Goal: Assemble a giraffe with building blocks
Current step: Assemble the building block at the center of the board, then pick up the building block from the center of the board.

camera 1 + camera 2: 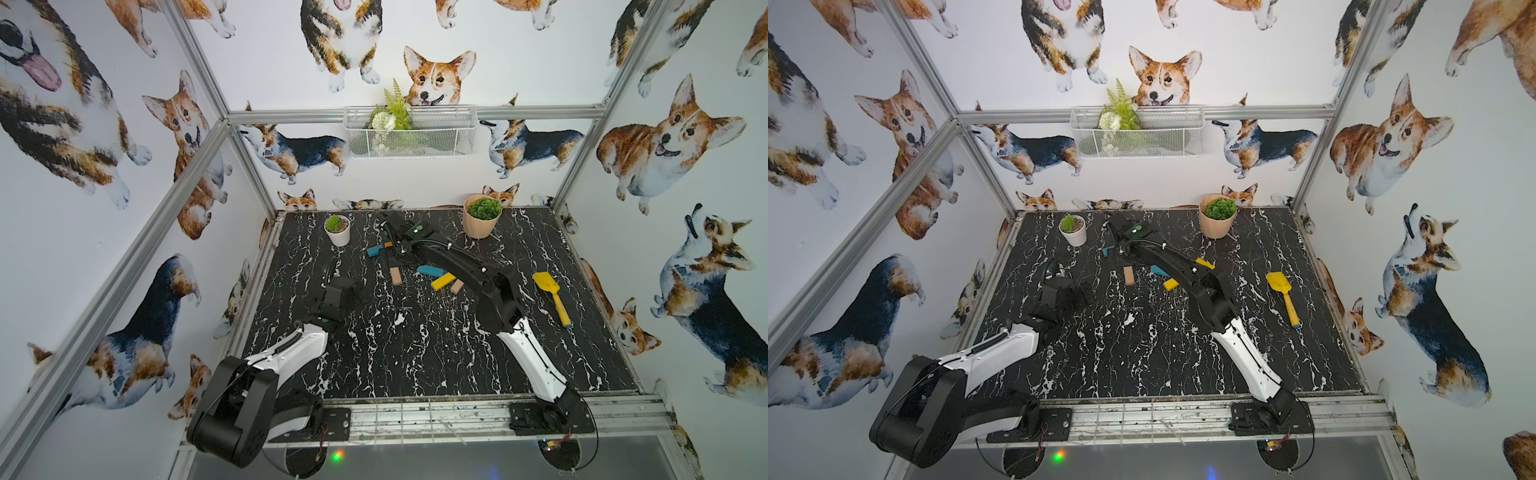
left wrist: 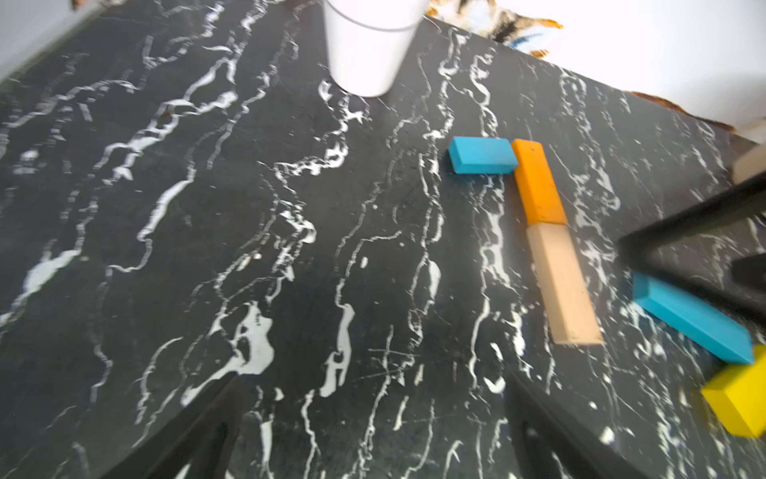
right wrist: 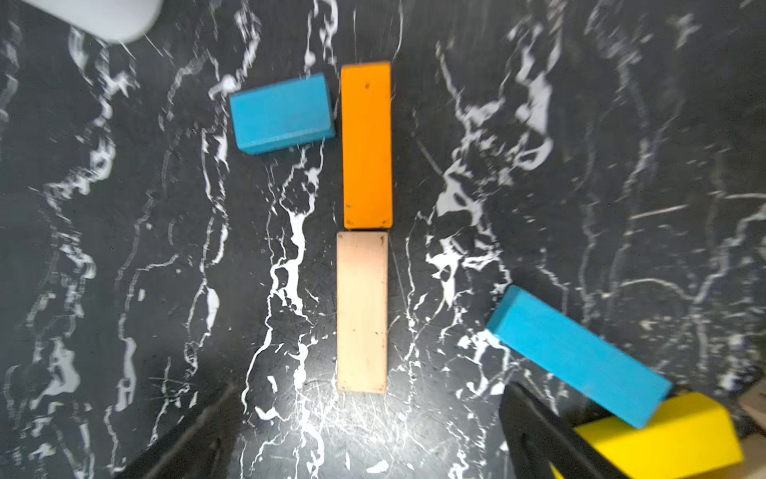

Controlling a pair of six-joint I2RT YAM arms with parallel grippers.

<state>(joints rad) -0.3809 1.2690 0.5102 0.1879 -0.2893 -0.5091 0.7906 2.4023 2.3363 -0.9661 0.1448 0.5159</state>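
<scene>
Front half of the table (image 1: pixel 415 353) lies open. Blocks (image 1: pixel 441 281) and the right arm (image 1: pixel 457 262) crowd the middle; white pot (image 1: pixel 337 237) and tan pot (image 1: pixel 480 224) stand at the back edge, a shovel (image 1: pixel 545 282) by the right edge.

left arm (image 1: pixel 286 353) and right arm (image 1: pixel 534 365): white lower shells, black joints and upper links, ribbed black cables, green wrist dots.

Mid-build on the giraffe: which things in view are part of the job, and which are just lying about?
Job: short teal block, orange block, tan block, long teal block, yellow block, second tan block.
Lying about: yellow shovel, white plant pot, wooden plant pot, wire basket.
</scene>
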